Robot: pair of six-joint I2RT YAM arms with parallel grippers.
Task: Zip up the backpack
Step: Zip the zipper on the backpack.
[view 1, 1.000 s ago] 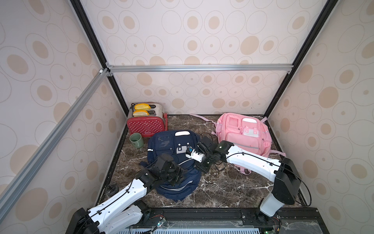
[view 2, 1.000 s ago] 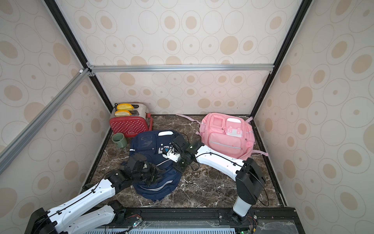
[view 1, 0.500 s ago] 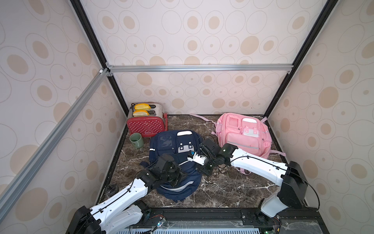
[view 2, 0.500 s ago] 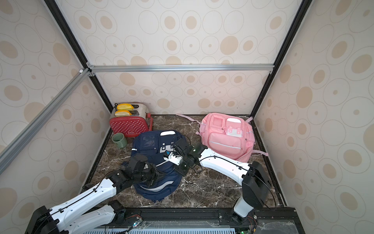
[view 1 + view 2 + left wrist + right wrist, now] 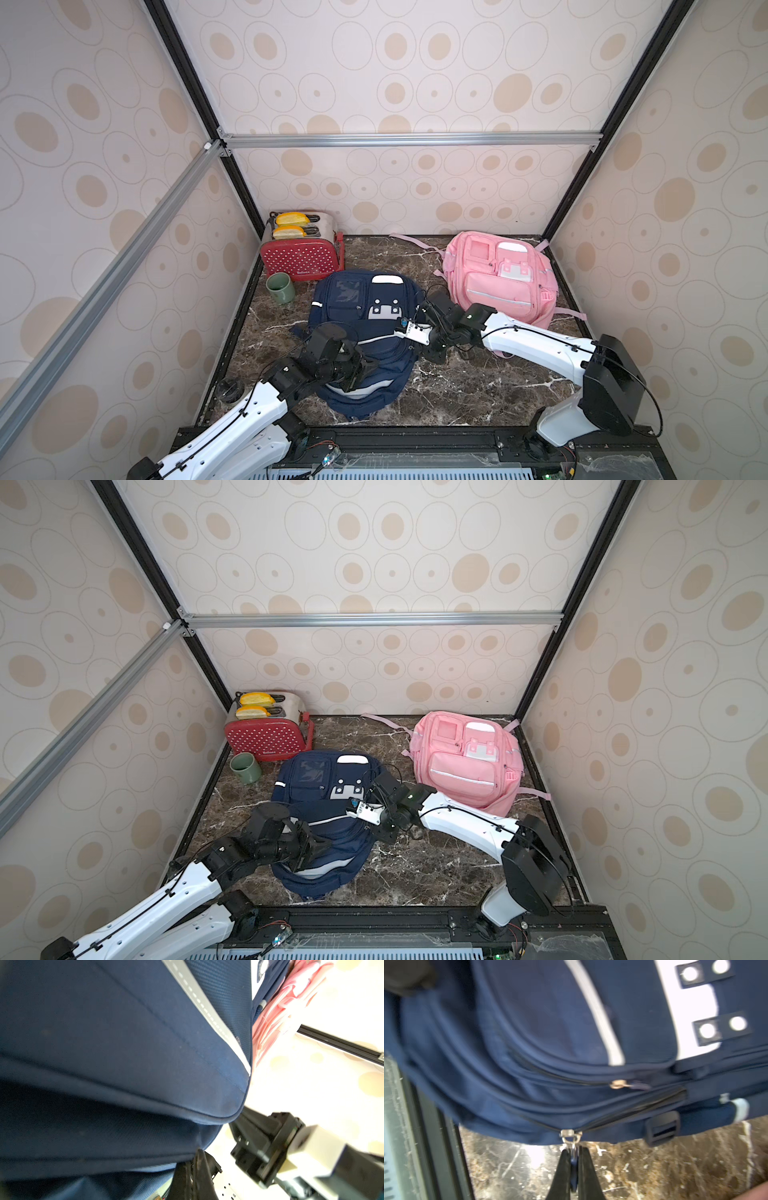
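While pinching zipper pull (image 5: 569, 1136) in closed right end effector (image 5: 572, 1153), bracing navy backpack (image 5: 357, 307) in closed left end effector (image 5: 366, 366): partly zipped; open stretch pending.

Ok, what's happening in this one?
Two robot arms are working on the navy backpack lying on the marble table. The right arm has its jaws shut on the zipper pull at the bag's edge. The track beside it gapes open, so zipping isn't finished. The left arm has its jaws shut on the bag's near end, apparently pinching fabric to steady it. The pink backpack, toaster and cup sit farther back.
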